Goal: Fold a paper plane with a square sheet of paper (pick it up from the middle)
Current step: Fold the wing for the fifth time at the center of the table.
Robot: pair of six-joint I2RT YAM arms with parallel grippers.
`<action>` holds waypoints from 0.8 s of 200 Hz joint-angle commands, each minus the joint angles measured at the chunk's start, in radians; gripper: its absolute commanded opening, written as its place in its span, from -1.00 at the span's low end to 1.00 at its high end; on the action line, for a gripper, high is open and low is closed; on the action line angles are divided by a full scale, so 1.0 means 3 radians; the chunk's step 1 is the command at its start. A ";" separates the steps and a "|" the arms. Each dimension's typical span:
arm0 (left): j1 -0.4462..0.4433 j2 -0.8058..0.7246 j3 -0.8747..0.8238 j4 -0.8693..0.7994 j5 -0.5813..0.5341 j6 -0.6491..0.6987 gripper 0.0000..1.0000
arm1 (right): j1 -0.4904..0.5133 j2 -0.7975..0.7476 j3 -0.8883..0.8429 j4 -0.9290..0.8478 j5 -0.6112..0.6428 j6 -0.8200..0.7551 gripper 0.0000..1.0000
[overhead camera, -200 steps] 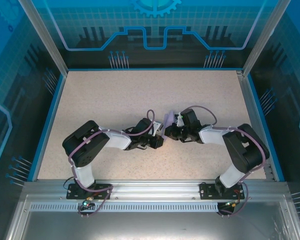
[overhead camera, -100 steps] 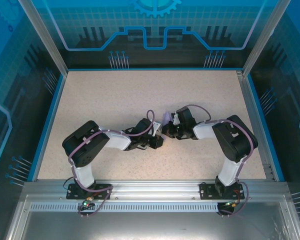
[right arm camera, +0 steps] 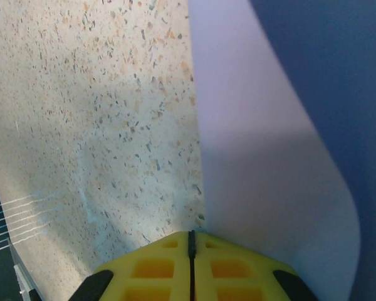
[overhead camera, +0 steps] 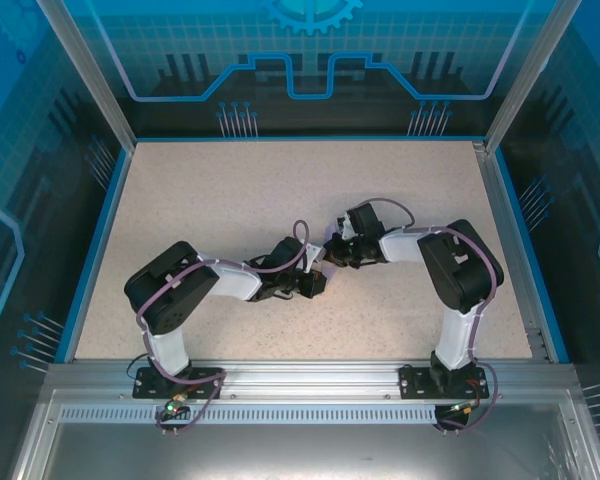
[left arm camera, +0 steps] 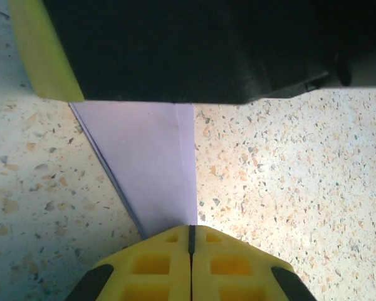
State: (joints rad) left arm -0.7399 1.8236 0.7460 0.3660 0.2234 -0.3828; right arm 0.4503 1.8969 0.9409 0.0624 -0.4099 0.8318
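Left gripper [left arm camera: 190, 241]: yellow fingertips pressed together, pinching the narrow end of the sheet of paper [left arm camera: 153, 160]. The paper is folded, with one straight fold edge visible. It widens from the pinch up to the black body of the other arm.

Right gripper [right arm camera: 190, 248]: jaws closed on the lavender sheet, which rises from the pinch and curves right.

Both grippers meet mid-table [overhead camera: 200, 190], paper between them.

Folded lavender paper [left arm camera: 150, 163] is held by both grippers over the speckled table [overhead camera: 200, 200].
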 commanded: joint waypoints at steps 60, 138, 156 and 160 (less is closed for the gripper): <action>-0.0058 0.0155 -0.0353 -0.0870 -0.0279 0.0097 -0.91 | -0.0288 0.0394 0.0443 -0.0263 0.0314 -0.0264 -0.85; -0.0067 0.0154 -0.0406 -0.0893 -0.0274 0.0073 -0.93 | -0.0492 0.0623 0.0834 -0.0421 0.0185 -0.0324 -0.85; -0.0070 0.0154 -0.0411 -0.0912 -0.0269 0.0074 -0.92 | -0.0515 0.0683 0.0929 -0.0423 0.0181 -0.0314 -0.84; -0.0076 0.0149 -0.0414 -0.0917 -0.0269 0.0072 -0.93 | -0.0522 0.0698 0.0954 -0.0431 0.0183 -0.0317 -0.84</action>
State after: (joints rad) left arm -0.7483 1.8099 0.7105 0.4026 0.1539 -0.3832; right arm 0.3561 2.0499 1.1782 -0.1043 -0.5228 0.7582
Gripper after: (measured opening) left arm 0.051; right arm 0.079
